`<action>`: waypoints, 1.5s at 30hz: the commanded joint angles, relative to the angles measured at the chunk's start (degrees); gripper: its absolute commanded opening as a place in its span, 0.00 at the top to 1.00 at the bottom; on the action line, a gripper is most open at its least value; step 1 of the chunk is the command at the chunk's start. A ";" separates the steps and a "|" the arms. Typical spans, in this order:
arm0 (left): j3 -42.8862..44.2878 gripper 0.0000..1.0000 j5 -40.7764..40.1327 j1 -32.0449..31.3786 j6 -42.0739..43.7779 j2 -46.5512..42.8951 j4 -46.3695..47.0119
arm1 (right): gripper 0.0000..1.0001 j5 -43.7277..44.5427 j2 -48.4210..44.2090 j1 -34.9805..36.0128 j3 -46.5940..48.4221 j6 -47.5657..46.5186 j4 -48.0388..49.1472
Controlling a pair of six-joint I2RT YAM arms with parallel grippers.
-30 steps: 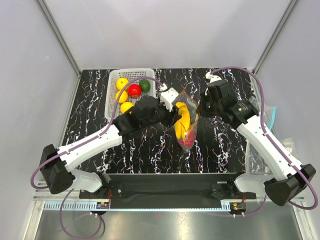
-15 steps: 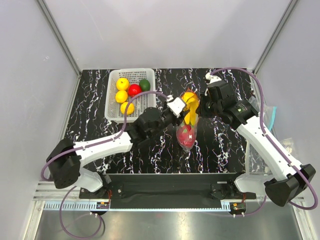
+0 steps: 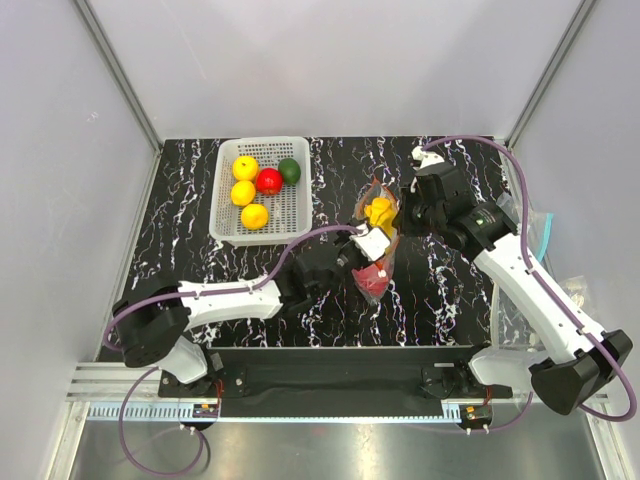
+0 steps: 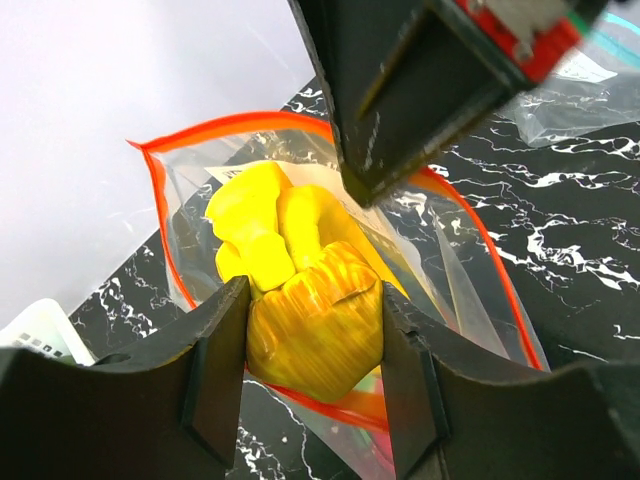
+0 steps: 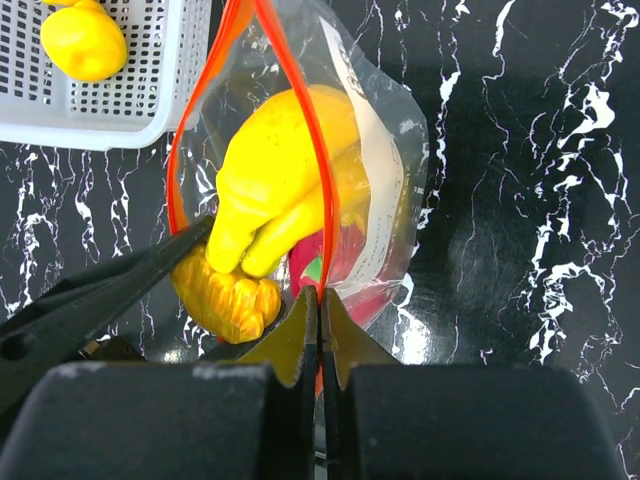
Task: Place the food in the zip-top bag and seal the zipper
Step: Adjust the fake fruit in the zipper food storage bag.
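The clear zip-top bag (image 3: pixel 385 262) stands open at mid-table, its red-orange zipper (image 5: pixel 322 190) forming a loop. My right gripper (image 5: pixel 320 300) is shut on the zipper edge and holds the mouth up. My left gripper (image 4: pixel 315 350) is shut on the stem end of the yellow banana bunch (image 4: pixel 290 260), whose far end reaches into the bag mouth. From above, the banana bunch (image 3: pixel 380 212) shows between the left gripper (image 3: pixel 368 240) and right gripper (image 3: pixel 402 215). A pink-red dragon fruit (image 3: pixel 375 280) lies at the bag's bottom.
A white mesh basket (image 3: pixel 290 205) at the back left holds several round fruits: yellow, orange, red and green. Another clear bag with a teal edge (image 3: pixel 540 235) lies at the right table edge. Walls close in the back and both sides.
My left arm has moved a little from the bag's left to over its middle, turning the banana bunch so that it points into the bag mouth. The right gripper has kept its hold in place.
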 commanded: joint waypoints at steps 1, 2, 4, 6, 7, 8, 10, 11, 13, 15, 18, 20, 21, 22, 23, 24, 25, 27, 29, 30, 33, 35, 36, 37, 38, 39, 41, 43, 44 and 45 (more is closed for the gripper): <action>-1.41 0.68 -0.96 -1.07 -1.15 -0.49 4.24 | 1.00 1.51 -2.19 -0.79 -0.20 -0.32 2.71; -1.07 0.67 -0.78 -1.16 -1.67 -0.75 1.79 | 1.00 1.51 -2.28 -0.79 -0.20 -0.41 2.62; -0.97 0.63 -1.04 -1.16 -3.60 -1.02 0.10 | 1.00 1.51 -2.54 -0.88 -0.29 -0.32 2.54; -0.89 0.56 0.97 -1.25 -4.92 -1.90 -3.67 | 1.00 1.51 -2.80 -0.97 -0.38 -0.41 2.54; -0.97 0.51 1.85 -1.33 -6.24 -2.16 -4.47 | 1.00 1.51 -2.98 -1.06 -0.46 -0.49 2.62; -1.50 0.45 3.51 -1.51 -6.86 -2.95 -5.61 | 1.00 1.60 -2.98 -1.06 -0.55 -0.41 2.62; -1.59 0.40 5.62 -1.68 -7.39 -3.39 -6.93 | 1.00 1.69 -2.89 -1.23 -0.55 -0.49 2.54; -1.24 0.35 7.90 -1.69 -7.39 -3.65 -9.63 | 1.00 1.51 -2.89 -1.23 -0.47 -0.49 2.62; 0.51 0.34 9.58 -1.77 -7.57 -3.66 -13.07 | 1.00 1.34 -2.98 -1.32 -0.55 -0.41 2.54; 1.13 0.30 10.73 -1.77 -8.09 -4.18 -16.42 | 1.00 1.25 -3.07 -1.32 -0.73 -0.32 2.62; 0.70 0.26 11.96 -1.77 -10.02 -7.08 -17.22 | 1.00 1.25 -3.24 -1.41 -1.08 -0.32 2.71; 1.48 0.23 13.54 -1.77 -10.47 -9.45 -19.76 | 1.00 1.25 -3.33 -1.58 -1.34 -0.23 2.80; 2.10 0.20 13.98 -1.77 -11.34 -9.98 -21.16 | 1.00 1.25 -3.33 -1.50 -1.43 -0.23 2.80; 4.02 0.20 14.59 -1.77 -11.87 -10.94 -24.83 | 1.00 1.25 -3.33 -1.50 -1.52 -0.23 2.80; 5.25 0.16 15.04 -1.69 -12.22 -11.39 -26.87 | 1.00 1.33 -3.33 -1.58 -1.61 -0.32 2.71; 6.22 0.14 15.13 -1.69 -13.53 -11.83 -28.54 | 1.00 1.33 -3.24 -1.58 -1.61 -0.32 2.54; 8.76 0.14 15.39 -1.60 -14.33 -12.61 -32.12 | 1.00 1.60 -3.42 -1.50 -1.61 -0.32 2.54; 11.32 0.12 16.44 -1.25 -16.69 -13.50 -35.57 | 1.00 1.69 -3.33 -1.67 -1.70 -0.41 2.45; 15.01 0.11 18.73 -0.72 -17.85 -14.20 -40.32 | 1.00 1.60 -3.51 -1.59 -1.87 -0.41 2.36; 16.15 0.11 19.08 -0.63 -18.20 -14.12 -41.73 | 1.00 1.60 -3.51 -1.67 -1.87 -0.41 2.36; 20.63 0.13 16.98 -0.11 -19.16 -13.24 -45.95 | 1.00 1.42 -3.77 -1.67 -2.05 -0.23 2.45; 21.43 0.21 14.26 1.03 -19.52 -11.84 -46.13 | 1.00 1.25 -3.77 -1.67 -1.96 -0.14 2.45; 21.96 0.27 13.81 1.65 -20.30 -11.13 -46.31 | 1.00 1.16 -3.68 -1.67 -1.87 -0.14 2.45; 23.44 0.32 14.59 2.35 -20.57 -9.56 -47.18 | 1.00 0.98 -3.86 -1.67 -1.87 0.03 2.36; 24.24 0.40 15.47 3.58 -20.84 -8.68 -47.36 | 1.00 0.90 -3.86 -1.59 -1.87 0.12 2.45; 25.56 0.44 15.83 4.20 -21.10 -7.80 -47.37 | 1.00 0.81 -3.95 -1.67 -1.87 0.03 2.36; 27.40 0.51 16.45 5.25 -21.01 -5.25 -47.45 | 1.00 0.81 -4.03 -1.67 -1.78 0.12 2.10; 29.15 0.56 18.10 5.78 -21.01 -2.01 -48.50 | 1.00 -0.06 -4.03 -1.67 -1.52 0.30 1.92; 30.22 0.58 18.64 5.87 -21.01 -0.94 -49.12 | 1.00 -0.59 -3.95 -1.67 -1.43 0.38 1.66; 31.71 0.58 18.73 5.87 -21.01 0.11 -49.47 | 1.00 -1.29 -3.77 -1.67 -1.17 0.38 1.48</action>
